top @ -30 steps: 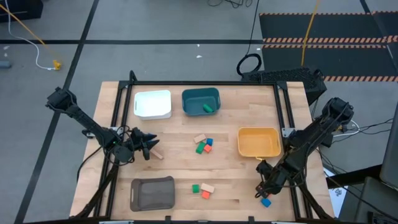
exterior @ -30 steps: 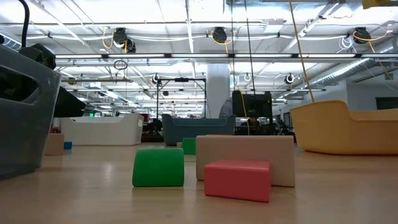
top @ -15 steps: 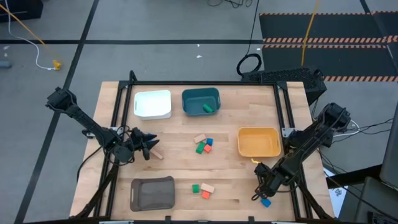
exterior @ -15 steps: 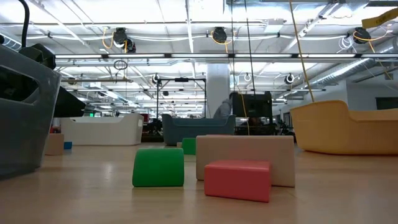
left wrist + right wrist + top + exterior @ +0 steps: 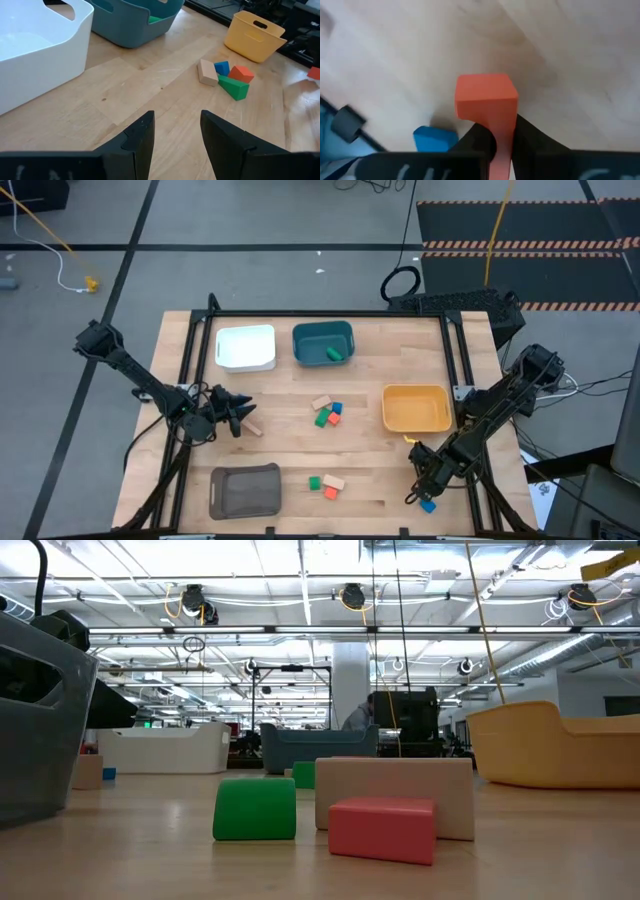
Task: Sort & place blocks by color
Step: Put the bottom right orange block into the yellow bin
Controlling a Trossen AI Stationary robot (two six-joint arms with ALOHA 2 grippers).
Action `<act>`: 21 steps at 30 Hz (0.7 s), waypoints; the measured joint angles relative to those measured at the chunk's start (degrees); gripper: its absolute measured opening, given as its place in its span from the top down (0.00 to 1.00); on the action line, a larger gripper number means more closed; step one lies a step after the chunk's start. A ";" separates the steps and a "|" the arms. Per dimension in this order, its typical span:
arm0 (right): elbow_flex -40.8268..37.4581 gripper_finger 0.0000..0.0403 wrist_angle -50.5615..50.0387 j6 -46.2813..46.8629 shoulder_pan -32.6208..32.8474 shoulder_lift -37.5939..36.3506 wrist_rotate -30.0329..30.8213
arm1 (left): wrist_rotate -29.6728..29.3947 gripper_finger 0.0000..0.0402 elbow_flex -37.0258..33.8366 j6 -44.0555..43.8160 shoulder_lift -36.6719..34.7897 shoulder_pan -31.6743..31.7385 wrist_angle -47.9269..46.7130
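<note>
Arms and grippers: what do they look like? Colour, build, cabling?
Both arms are black and slender, jointed in segments. The left gripper has two broad, flat, matte black fingers with angular tips. The right gripper looks equally dark. Loose cables trail off the table edge beside the right arm.

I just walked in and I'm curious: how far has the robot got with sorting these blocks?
Barely started. One green block already lies in the teal bin. The right gripper is shut on a red-orange block near the table's front right corner, beside a blue block. Left to sort: the four blocks mid-table, the three near the front, and a tan one by the open left gripper.
</note>
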 joint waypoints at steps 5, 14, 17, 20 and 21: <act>-0.02 0.94 2.51 -2.83 -0.03 -3.62 7.71 | 0.00 0.60 0.01 -0.02 -0.01 0.00 0.02; -0.02 0.94 6.08 -11.49 -0.07 -13.40 34.81 | 0.00 0.60 0.00 -0.01 0.00 0.01 0.00; -0.02 0.94 8.76 -19.52 -0.08 -15.85 44.35 | 0.00 0.60 0.01 -0.01 -0.02 0.01 0.00; -0.02 0.94 9.59 -25.97 -0.59 -18.01 52.56 | -0.01 0.60 -0.01 0.01 0.01 0.00 0.01; -0.02 0.94 9.36 -27.37 -0.93 -18.64 54.52 | 0.00 0.60 0.01 0.00 -0.01 0.02 0.00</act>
